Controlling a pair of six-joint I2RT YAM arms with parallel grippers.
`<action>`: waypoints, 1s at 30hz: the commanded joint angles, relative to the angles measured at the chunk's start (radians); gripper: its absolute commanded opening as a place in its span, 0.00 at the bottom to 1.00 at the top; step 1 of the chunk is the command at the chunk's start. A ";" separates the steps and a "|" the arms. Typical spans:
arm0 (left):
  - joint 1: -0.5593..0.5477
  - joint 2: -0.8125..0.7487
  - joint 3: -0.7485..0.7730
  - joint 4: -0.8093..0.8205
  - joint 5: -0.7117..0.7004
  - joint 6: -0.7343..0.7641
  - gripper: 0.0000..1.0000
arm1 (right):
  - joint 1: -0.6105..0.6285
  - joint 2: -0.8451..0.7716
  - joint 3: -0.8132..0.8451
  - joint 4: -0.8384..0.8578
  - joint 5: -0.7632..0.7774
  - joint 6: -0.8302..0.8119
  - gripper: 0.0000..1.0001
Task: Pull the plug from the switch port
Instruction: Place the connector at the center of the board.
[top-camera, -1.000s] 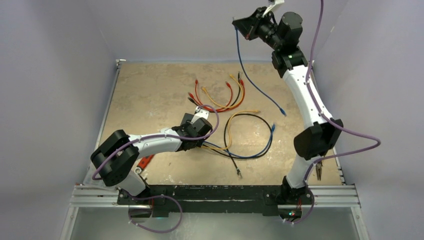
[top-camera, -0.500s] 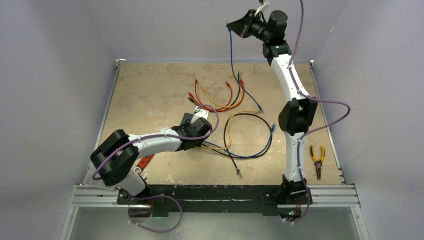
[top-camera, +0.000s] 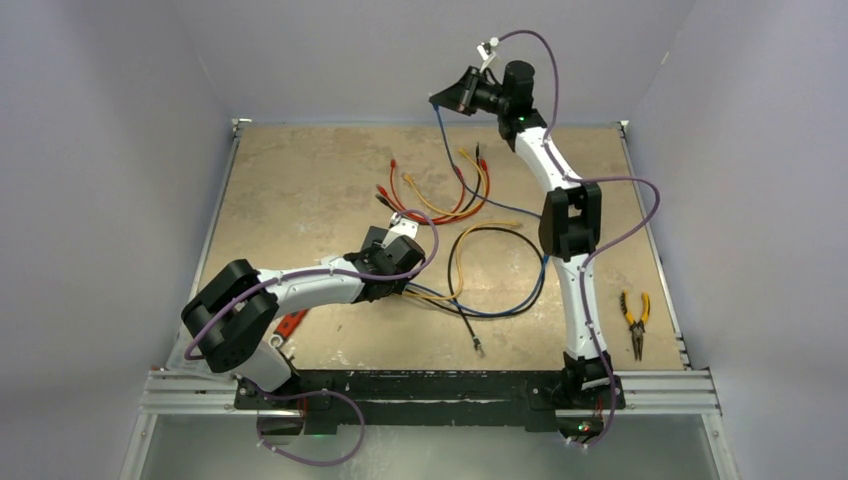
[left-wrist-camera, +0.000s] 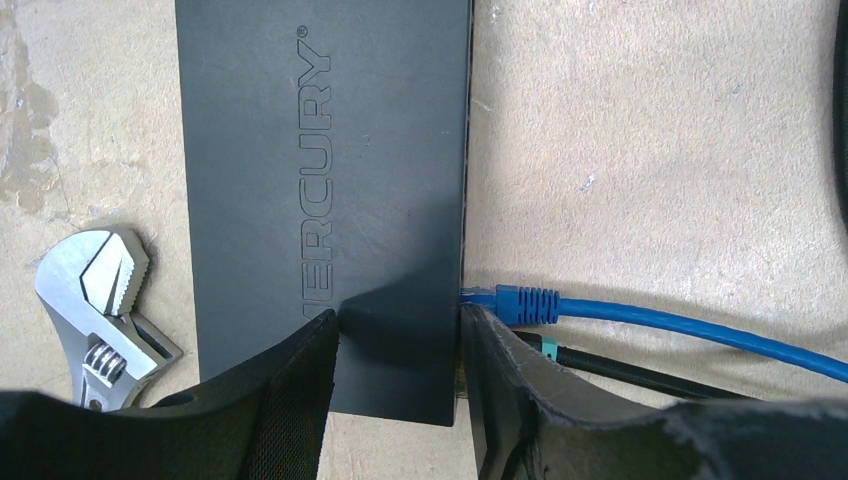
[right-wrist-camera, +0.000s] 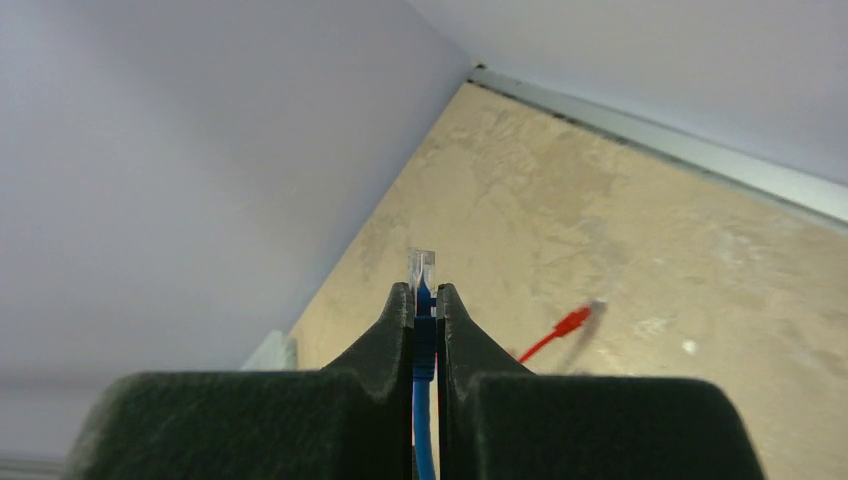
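The switch (left-wrist-camera: 320, 150) is a flat black box lying on the table. A blue plug (left-wrist-camera: 522, 303) sits in a socket on its right edge, and a black cable with a teal plug (left-wrist-camera: 545, 345) runs just below it. My left gripper (left-wrist-camera: 398, 400) has its jaws apart at the switch's near end, the left finger over the top face and the right finger at the socket edge. In the top view my left gripper (top-camera: 385, 258) hides the switch. My right gripper (top-camera: 442, 98) is raised high at the back and shut on another blue plug (right-wrist-camera: 422, 268), whose blue cable (top-camera: 447, 150) hangs down.
Red, orange and yellow patch cables (top-camera: 440, 195) lie at the back middle. A black cable loop (top-camera: 500, 270) lies right of the left gripper. Yellow pliers (top-camera: 633, 320) are at the right edge, a steel wrench (left-wrist-camera: 95, 300) left of the switch. Walls enclose the table.
My right arm has swung left and lower along the back wall, carrying the blue plug and dragging its cable. The left arm has not moved.
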 joint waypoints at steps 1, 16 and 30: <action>-0.007 0.080 -0.049 -0.080 0.094 -0.018 0.48 | 0.071 -0.001 0.026 0.100 -0.078 0.092 0.00; -0.025 0.069 -0.056 -0.081 0.091 -0.036 0.48 | 0.144 0.119 -0.006 0.268 -0.141 0.284 0.00; -0.040 0.027 -0.059 -0.069 0.089 -0.042 0.47 | 0.092 -0.021 -0.132 0.098 -0.065 0.043 0.54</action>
